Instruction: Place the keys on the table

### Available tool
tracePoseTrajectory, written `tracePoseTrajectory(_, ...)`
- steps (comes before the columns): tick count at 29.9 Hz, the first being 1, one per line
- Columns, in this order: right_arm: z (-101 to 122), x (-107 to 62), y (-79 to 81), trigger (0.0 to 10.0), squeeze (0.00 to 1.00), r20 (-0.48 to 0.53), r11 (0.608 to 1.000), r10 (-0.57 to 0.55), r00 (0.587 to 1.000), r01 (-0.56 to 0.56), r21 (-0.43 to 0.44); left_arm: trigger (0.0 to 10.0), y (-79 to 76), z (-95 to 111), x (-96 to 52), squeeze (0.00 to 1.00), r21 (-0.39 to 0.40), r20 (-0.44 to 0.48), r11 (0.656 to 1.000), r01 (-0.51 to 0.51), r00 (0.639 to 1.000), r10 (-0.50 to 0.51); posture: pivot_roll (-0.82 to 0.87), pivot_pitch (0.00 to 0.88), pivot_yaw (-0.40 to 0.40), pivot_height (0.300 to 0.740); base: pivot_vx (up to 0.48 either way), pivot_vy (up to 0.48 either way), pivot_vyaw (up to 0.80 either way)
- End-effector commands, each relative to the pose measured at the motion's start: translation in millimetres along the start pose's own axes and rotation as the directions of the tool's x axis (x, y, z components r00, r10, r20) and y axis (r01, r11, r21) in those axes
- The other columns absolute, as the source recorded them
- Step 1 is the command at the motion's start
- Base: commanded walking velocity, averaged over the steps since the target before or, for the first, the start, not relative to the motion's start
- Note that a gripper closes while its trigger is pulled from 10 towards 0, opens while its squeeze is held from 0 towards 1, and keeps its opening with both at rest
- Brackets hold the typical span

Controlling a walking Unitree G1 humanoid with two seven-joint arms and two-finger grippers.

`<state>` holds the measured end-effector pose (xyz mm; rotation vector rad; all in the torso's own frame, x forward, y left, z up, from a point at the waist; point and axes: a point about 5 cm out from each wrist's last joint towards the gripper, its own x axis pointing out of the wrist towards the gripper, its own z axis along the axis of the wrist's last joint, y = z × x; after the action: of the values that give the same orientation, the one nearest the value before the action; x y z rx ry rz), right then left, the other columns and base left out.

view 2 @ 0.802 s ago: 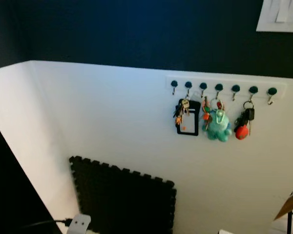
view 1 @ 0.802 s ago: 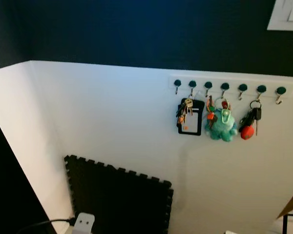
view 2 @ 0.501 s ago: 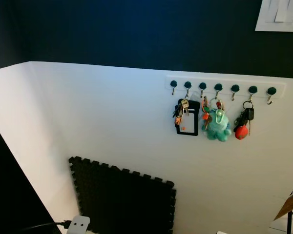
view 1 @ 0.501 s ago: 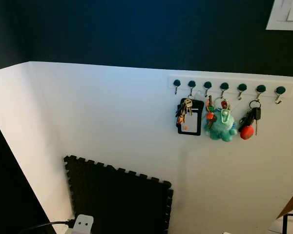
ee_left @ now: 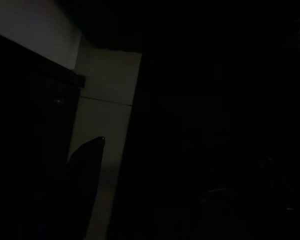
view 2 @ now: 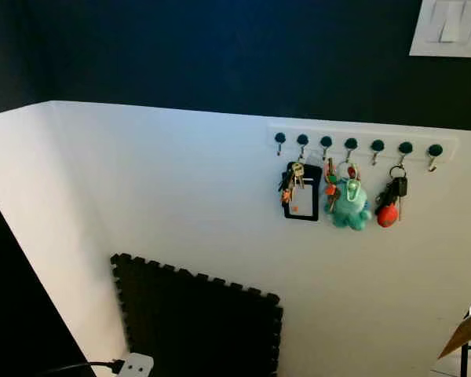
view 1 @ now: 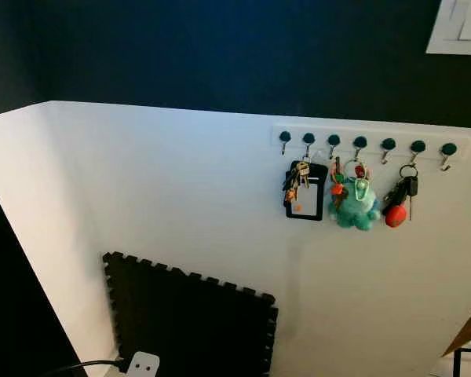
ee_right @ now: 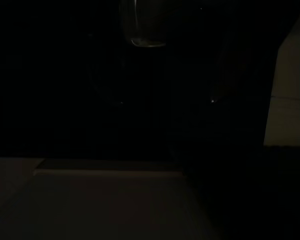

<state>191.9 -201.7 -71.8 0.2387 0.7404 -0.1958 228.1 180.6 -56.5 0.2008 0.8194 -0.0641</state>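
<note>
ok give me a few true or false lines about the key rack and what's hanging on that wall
1. The hook rack sits on the white lower part of the wall, just under the dark upper part. True.
2. Every hook on the rack carries keys. False: only some do; the far right hook is bare.
3. A teal plush keychain hangs between the black card holder and the keys with a red fob. True.
4. The keys already lie on a table. False: all three bunches hang on the rack.
5. A black foam mat leans against the wall, below and to the left of the rack. True.
6. A pincer is closed on the plush keychain. False: nothing touches it.
</note>
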Motion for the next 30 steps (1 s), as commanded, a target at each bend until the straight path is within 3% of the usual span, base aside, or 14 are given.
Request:
tracePoseTrajectory(1,-7.6,-1.5,0.7,10.0,0.00,-0.031,1.000,0.000,1.000,0.000,0.011,10.0,-2.8,-5.6,-0.1,0.00,0.039,-0.030,0.999,0.016,0.999,-0.015,0.03,0.001,0.034,0.740,0.000,0.000,0.00)
tracePoseTrajectory(4,-11.5,-2.3,1.3,10.0,0.00,-0.052,1.000,0.000,0.999,0.001,0.005,10.0,-2.2,-6.0,-0.3,0.00,0.011,-0.029,0.999,0.031,0.999,-0.030,0.03,0.001,0.037,0.740,0.000,0.000,0.00)
tracePoseTrajectory(9,-13.2,-3.0,0.2,10.0,0.00,-0.056,1.000,-0.006,0.998,0.006,-0.003,10.0,-2.6,-4.1,0.0,0.00,0.038,-0.019,0.998,0.045,0.999,-0.044,0.02,0.010,0.043,0.740,0.000,0.000,0.00)
tracePoseTrajectory(14,-12.3,-3.5,-4.0,10.0,0.00,-0.056,0.999,-0.011,0.998,0.009,-0.035,10.0,-0.7,-5.4,0.2,0.00,-0.032,-0.025,0.999,0.009,1.000,-0.009,0.00,0.016,0.036,0.740,0.000,0.000,0.00)
tracePoseTrajectory(15,-10.8,-3.3,-5.2,10.0,0.00,-0.048,0.999,-0.014,0.999,0.012,-0.037,10.0,-0.9,-5.2,0.3,0.00,-0.033,-0.025,0.999,0.008,1.000,-0.009,0.00,0.016,0.033,0.740,0.000,0.000,0.00)
tracePoseTrajectory(17,8.7,-1.0,-7.2,10.0,0.00,0.072,0.998,-0.011,0.997,0.016,-0.068,10.0,-2.5,-0.1,0.5,0.00,-0.022,0.013,1.000,0.015,1.000,-0.015,0.02,0.025,0.029,0.740,0.000,0.000,0.00)
tracePoseTrajectory(19,8.7,-1.0,-7.2,10.0,0.00,0.072,0.998,-0.011,0.997,0.016,-0.068,10.0,-2.5,-0.1,0.5,0.00,-0.022,0.013,1.000,0.015,1.000,-0.015,0.02,0.025,0.029,0.740,0.000,0.000,0.00)
tracePoseTrajectory(21,48.5,0.6,-7.9,10.0,0.00,0.293,0.996,-0.001,0.956,0.028,-0.089,10.0,-7.6,18.4,-0.6,0.00,0.005,0.157,0.998,0.066,0.985,-0.066,0.02,0.030,0.031,0.740,0.000,0.000,0.00)
tracePoseTrajectory(22,48.5,0.6,-7.9,10.0,0.00,0.293,0.996,-0.001,0.956,0.028,-0.089,10.0,-7.6,18.4,-0.6,0.00,0.005,0.157,0.998,0.066,0.985,-0.066,0.02,0.030,0.031,0.740,0.000,0.000,0.00)
tracePoseTrajectory(25,91.4,-2.5,-10.7,10.0,0.00,0.490,0.995,-0.013,0.872,0.062,-0.083,10.0,-14.4,39.3,-4.7,0.00,0.074,0.301,0.988,0.137,0.941,-0.153,0.03,0.026,0.018,0.740,0.000,0.000,0.00)
tracePoseTrajectory(26,91.4,-2.5,-10.7,10.0,0.00,0.490,0.995,-0.013,0.872,0.062,-0.083,10.0,-14.4,39.3,-4.7,0.00,0.074,0.301,0.988,0.137,0.941,-0.153,0.03,0.026,0.018,0.740,0.000,0.000,0.00)
tracePoseTrajectory(29,140.4,-16.5,-14.6,10.0,0.00,0.695,0.987,-0.027,0.719,0.128,-0.094,10.0,-17.5,66.4,-12.9,0.00,0.087,0.455,0.977,0.193,0.865,-0.211,0.04,0.028,0.014,0.740,0.000,0.000,0.00)
tracePoseTrajectory(30,140.4,-16.5,-14.6,10.0,0.00,0.695,0.987,-0.027,0.719,0.128,-0.094,10.0,-17.5,66.4,-12.9,0.00,0.087,0.455,0.977,0.193,0.865,-0.211,0.04,0.028,0.014,0.740,0.000,0.000,0.00)
